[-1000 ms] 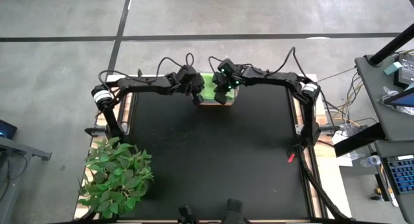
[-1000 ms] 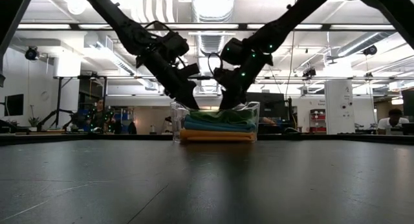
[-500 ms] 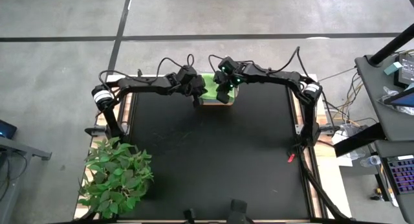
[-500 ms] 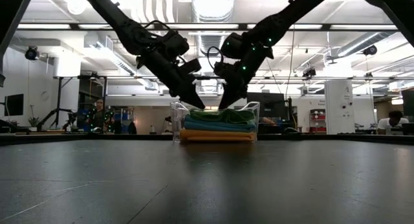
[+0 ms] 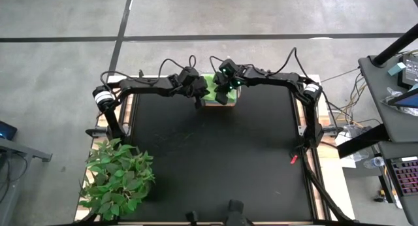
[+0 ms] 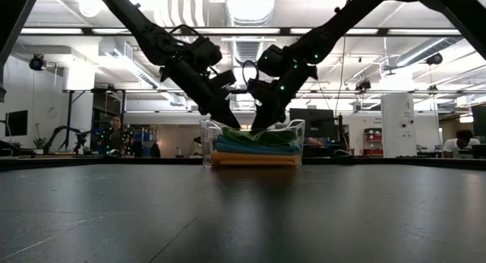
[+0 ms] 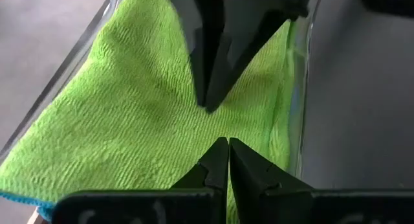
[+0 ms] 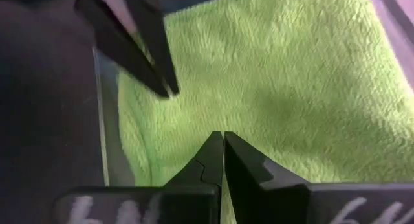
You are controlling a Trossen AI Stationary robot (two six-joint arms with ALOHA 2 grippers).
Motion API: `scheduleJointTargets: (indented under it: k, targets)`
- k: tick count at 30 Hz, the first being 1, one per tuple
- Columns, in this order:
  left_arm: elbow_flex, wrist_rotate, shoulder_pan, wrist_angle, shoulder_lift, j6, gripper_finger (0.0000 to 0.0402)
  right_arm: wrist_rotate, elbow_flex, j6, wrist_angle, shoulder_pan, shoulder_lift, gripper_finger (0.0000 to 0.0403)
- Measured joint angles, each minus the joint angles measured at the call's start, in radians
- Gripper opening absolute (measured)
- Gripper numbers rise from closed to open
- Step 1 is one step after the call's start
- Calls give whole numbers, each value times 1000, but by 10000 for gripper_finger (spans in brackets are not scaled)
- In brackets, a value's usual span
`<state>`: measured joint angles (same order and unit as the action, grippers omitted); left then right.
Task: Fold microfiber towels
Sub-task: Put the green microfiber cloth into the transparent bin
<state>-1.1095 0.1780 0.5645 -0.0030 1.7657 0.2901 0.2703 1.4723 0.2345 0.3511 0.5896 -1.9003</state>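
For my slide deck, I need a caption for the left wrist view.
Left gripper, shut, over the lime towel in the bin, facing the right gripper.

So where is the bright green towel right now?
The lime green towel lies on top of the stack inside the clear bin at the table's far edge, with the left gripper and right gripper poised over it.

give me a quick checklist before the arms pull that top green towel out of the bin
1. Lime green towel on top of the stack: ok.
2. Left gripper over the towel, fingers together: ok.
3. Right gripper over the towel, fingers together: ok.
4. Either gripper actually holding cloth: cannot tell.
5. Grippers apart from each other: ok, but close.
6. Clear bin upright at the table's far edge: ok.
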Motion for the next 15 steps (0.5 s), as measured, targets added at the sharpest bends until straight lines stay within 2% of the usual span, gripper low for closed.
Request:
scheduleJointTargets:
  k: [4,9,15]
  targets:
    - [3,0,-3,22,0,-3,0,0,2,1,-5,0,5,9]
    - [3,0,-2,23,1,-12,0,1,47,39,176,9,8,9]
    - [3,-1,-2,23,1,-23,0,-15,39,68,237,11,-8,9]
